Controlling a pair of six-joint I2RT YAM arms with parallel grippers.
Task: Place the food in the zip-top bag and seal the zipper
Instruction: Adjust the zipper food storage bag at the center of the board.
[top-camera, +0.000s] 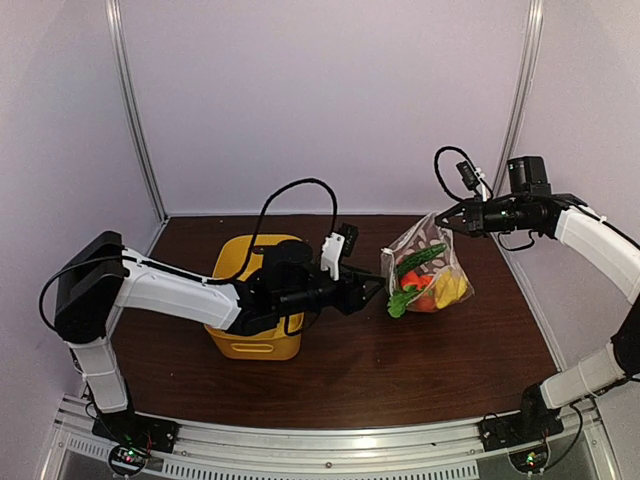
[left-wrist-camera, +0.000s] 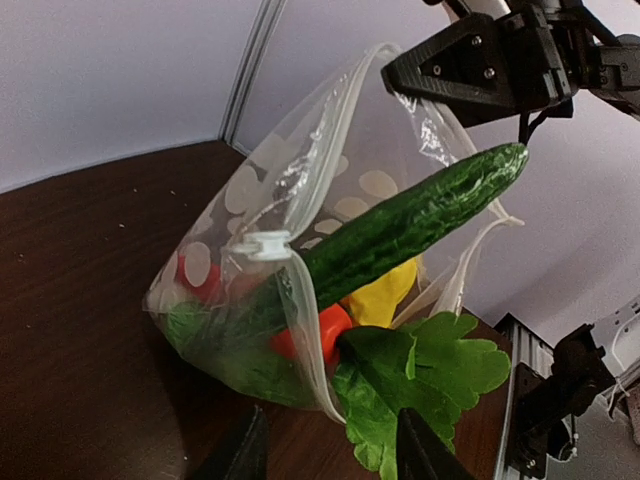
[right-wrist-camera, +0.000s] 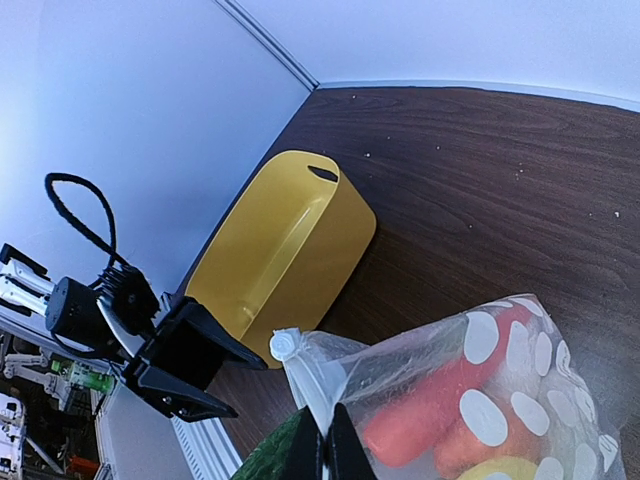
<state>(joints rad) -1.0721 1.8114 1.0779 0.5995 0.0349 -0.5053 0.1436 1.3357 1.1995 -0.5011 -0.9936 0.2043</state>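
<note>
Our right gripper (right-wrist-camera: 322, 447) has its fingers pressed together on the upper rim of the zip-top bag (top-camera: 428, 268). We judge this pinch hangs the floppy bag upright with its mouth turned toward the other arm. Our left gripper (left-wrist-camera: 330, 432) is spread and empty, low and just in front of that mouth.

Inside the bag we see a red-orange carrot (right-wrist-camera: 430, 405) and a yellow piece (left-wrist-camera: 385, 295). The cucumber (left-wrist-camera: 420, 220) lies slantwise, its far end poking out past the bag's mouth. The leafy green piece (left-wrist-camera: 420, 375) hangs out over the bag's lower lip in the air. The zipper (left-wrist-camera: 305, 340) gapes around them. We judge both stragglers need pushing fully inside the bag before the strip can meet.

For room, the table is bare on the bag's near side and in front of its mouth. The yellow tub (top-camera: 255, 300) sits well apart from the bag, under our left forearm. The right gripper takes up the space above the bag, so we think the freest approach is low, from the mouth side.
</note>
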